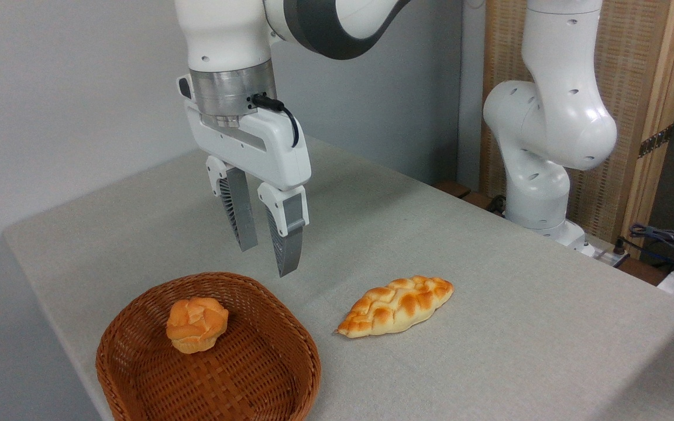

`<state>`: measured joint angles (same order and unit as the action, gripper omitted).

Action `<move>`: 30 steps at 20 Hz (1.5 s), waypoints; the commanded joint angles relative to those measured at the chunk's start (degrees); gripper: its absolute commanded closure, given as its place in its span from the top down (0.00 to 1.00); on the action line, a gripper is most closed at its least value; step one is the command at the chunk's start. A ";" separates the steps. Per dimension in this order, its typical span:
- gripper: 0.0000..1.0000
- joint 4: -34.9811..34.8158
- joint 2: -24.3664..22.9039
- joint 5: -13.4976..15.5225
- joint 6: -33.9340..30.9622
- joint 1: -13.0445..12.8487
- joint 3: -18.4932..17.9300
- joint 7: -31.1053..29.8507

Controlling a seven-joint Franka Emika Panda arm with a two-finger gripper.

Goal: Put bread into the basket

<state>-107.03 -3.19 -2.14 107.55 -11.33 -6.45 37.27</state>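
I saw the bread (396, 307) lying flat on the cloth just right of the basket (255, 374), clear of its rim: a leaf-shaped loaf, golden lattice crust up (pale underneath). The reddish-brown wicker basket sat upright.

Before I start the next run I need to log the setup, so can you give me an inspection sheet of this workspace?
Surface: table under a plain grey cloth, flat.
Job's things: braided loaf lies on the cloth right of the wicker basket, apart from it, not yet inside.
Clutter: a small round orange bun sits in the basket.
Grippers: gripper hangs open and empty above the basket's far rim.
Cables: a black cable at the wrist; loose cables at the far right.
Surroundings: grey wall, woven screen behind the arm's base.
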 commanded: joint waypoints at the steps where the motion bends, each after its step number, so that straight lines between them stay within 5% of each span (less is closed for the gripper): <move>1: 1.00 1.21 0.55 -0.85 -1.82 -0.36 -0.05 -1.15; 17: 1.00 0.24 -0.32 -0.85 -5.95 -0.53 0.03 -0.45; 26: 1.00 -17.41 -9.55 -1.38 -4.02 0.87 -0.84 3.85; 30: 1.00 -24.70 -10.35 -3.66 2.99 3.07 -1.37 5.70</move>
<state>-125.17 -11.53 -3.76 104.44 -9.40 -7.29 41.15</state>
